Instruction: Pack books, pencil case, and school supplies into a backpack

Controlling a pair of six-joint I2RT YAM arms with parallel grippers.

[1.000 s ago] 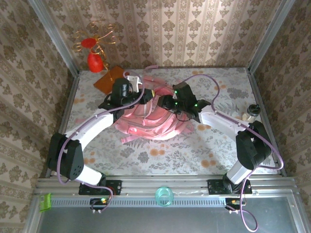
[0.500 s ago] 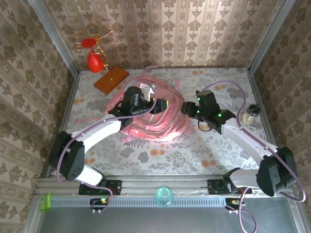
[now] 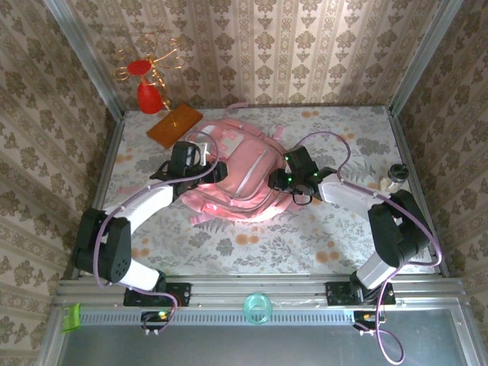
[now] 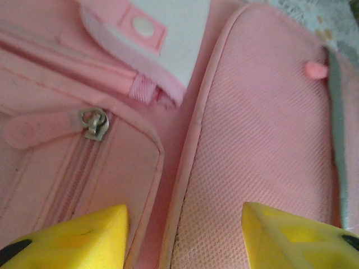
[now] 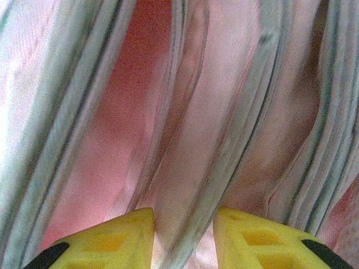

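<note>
The pink backpack [image 3: 238,169] lies flat mid-table, front pockets up, with its pale patch [image 3: 229,142] toward the far side. My left gripper [image 3: 212,171] hovers over its left part. In the left wrist view this gripper [image 4: 183,230] is open above the backpack [image 4: 263,140], near a zipper pull [image 4: 92,122], with nothing between the fingers. My right gripper [image 3: 274,181] is at the backpack's right edge. In the right wrist view it [image 5: 183,235] is partly open over a fold of pink fabric with grey piping [image 5: 224,140]. Books, pencil case and school supplies are out of view.
An orange-brown board [image 3: 174,124] with a gold wire stand and red ornaments stands at the back left. A small jar [image 3: 393,177] sits at the right edge. A teal ring [image 3: 258,308] rests on the front rail. Patterned walls close in three sides.
The backpack has dropped from a bunched, lifted heap to lie flat, front up. My left gripper opened and let go. My right gripper came back to the backpack's right edge and narrowed over a fold.
</note>
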